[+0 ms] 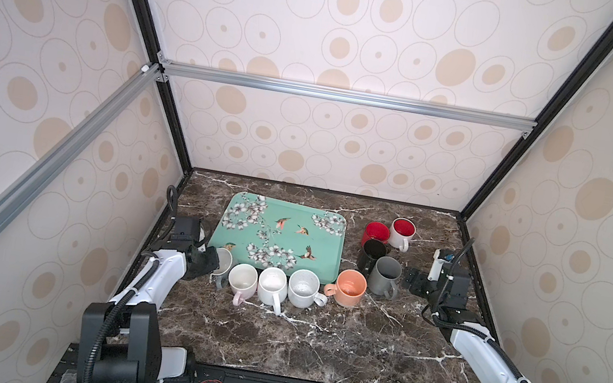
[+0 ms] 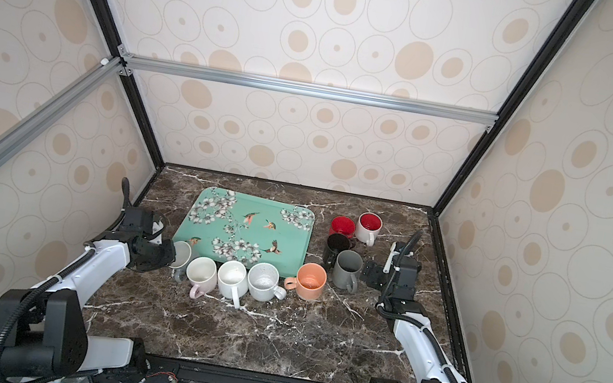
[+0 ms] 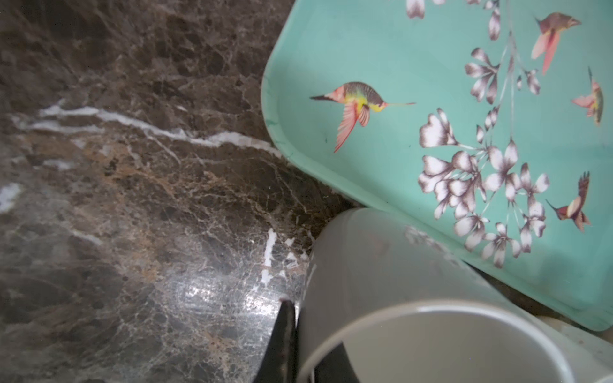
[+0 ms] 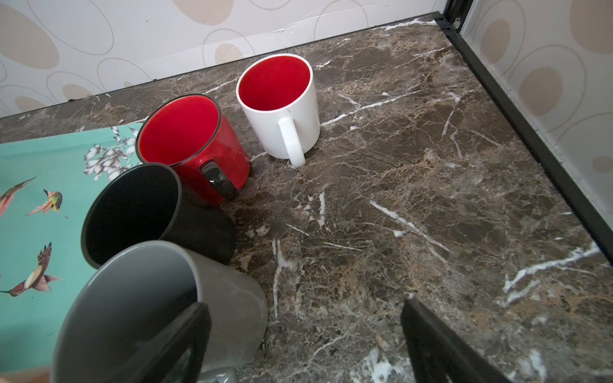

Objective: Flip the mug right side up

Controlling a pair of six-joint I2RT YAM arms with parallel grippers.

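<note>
**A:** Step in hand?

**B:** Grasp made. The left gripper (image 1: 213, 264) is closed right down on the wall of the pale grey mug (image 1: 224, 261). In the left wrist view one finger (image 3: 282, 335) lies outside the rim, and its partner shows dark inside the mouth. The turn looks mostly done; release not yet.

**A:** Where does the mug sit?

**B:** Near left of the table (image 1: 313, 341), at the near left corner of the teal tray (image 1: 330, 243). It is leftmost in a row of mugs, just beside the white mug with a pink handle (image 1: 242, 281). Whether its base touches the tray edge cannot be told.

**A:** Look of it?

**B:** Smooth, glazed, pale inside, with a grey handle pointing to the near side. The mouth faces up and somewhat left, toward the gripper. It appears tilted rather than standing flat, though the gripper hides part of it.

**A:** Next move?

**B:** Likely: bring the axis vertical, lower until the base sits flat on the table, then open. Little room, with the tray on the far side and the white mug on the right. A thin rim pinch on a glazed wall may let the mug swing or slip.

**A:** Other arm?

**B:** The right gripper (image 1: 407, 281) has its jaws wide and holds nothing. It sits to the right, beside the dark grey mug (image 1: 385, 275), with one finger close against it; contact cannot be told.
</note>
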